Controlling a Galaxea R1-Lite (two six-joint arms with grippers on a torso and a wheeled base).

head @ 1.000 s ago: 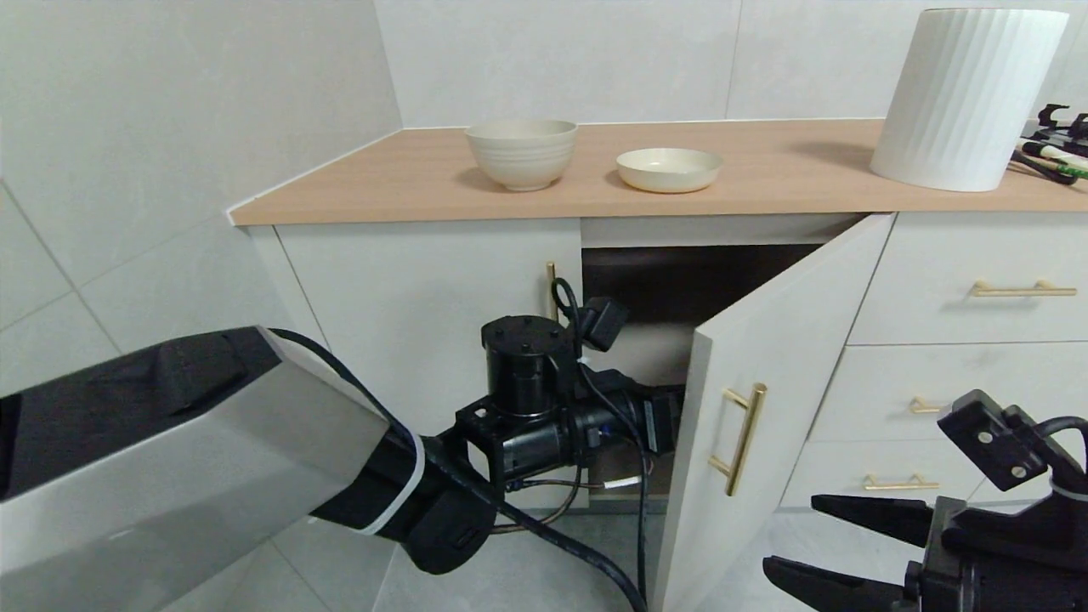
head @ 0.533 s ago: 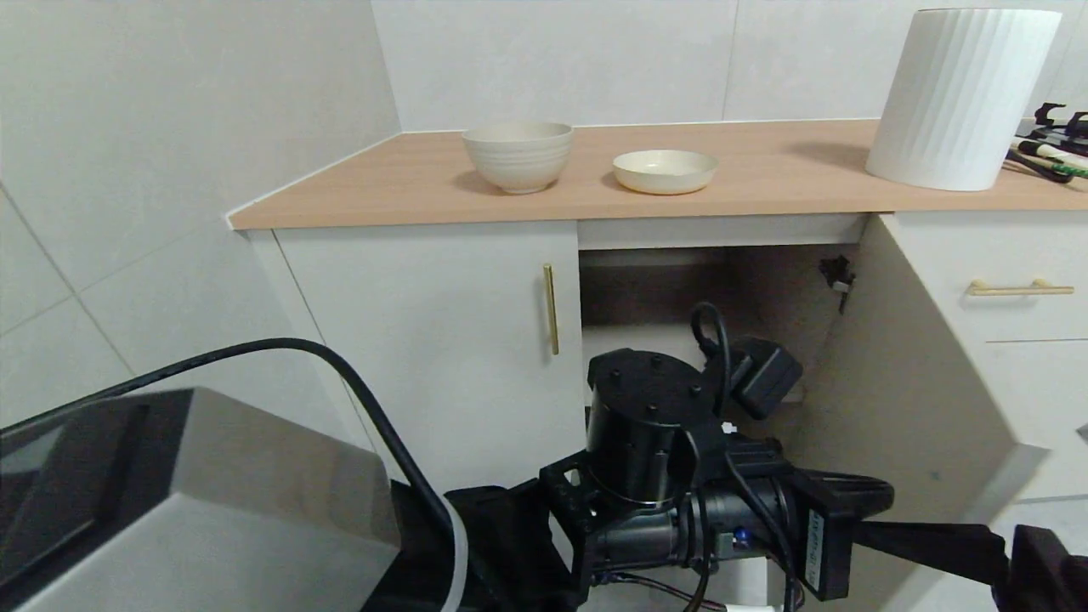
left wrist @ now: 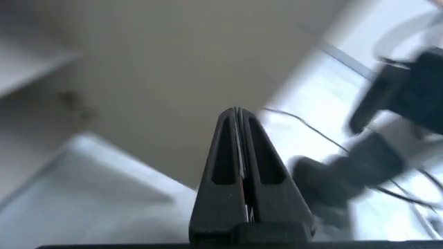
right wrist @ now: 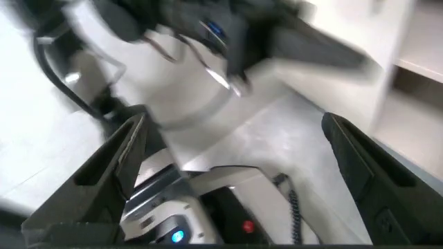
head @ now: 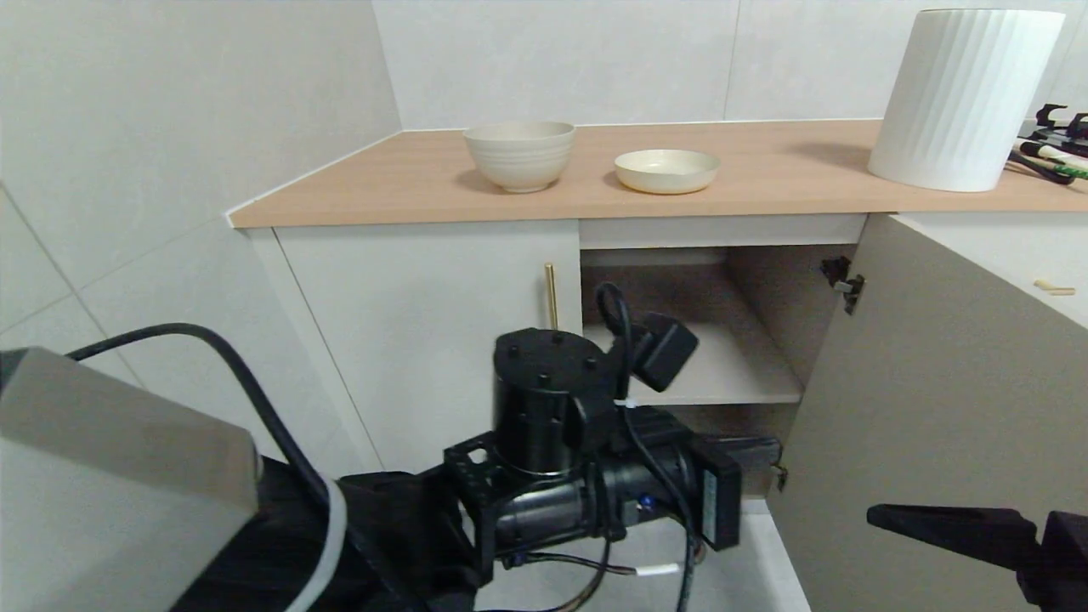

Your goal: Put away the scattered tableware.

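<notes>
The left claw [left wrist: 237, 116], its fingers clenched flat together on nothing, hangs low before an open white cupboard, below the level of the pale inner shelf [head: 722, 367]. The right claw [right wrist: 234, 121] is lower and to the right, released, its two black fingers [right wrist: 118, 162] spread wide over grey floor. Behind the right claw stands the white cupboard door [head: 926, 408], swung wide on its hinge. The neighbouring door is closed and carries a slim brass bar handle [head: 551, 293]. Above, on the light wooden table [head: 382, 187], the tableware is out in the open: a beige ribbed ceramic bowl [head: 519, 154] stands upright toward the left corner, and a shallow cream dish [head: 666, 169] lies near it on the right, the two apart. Farther right stands a tall white fluted cylinder [head: 965, 98], with dark tools [head: 1050, 151] lying beside it at the table's far end.
</notes>
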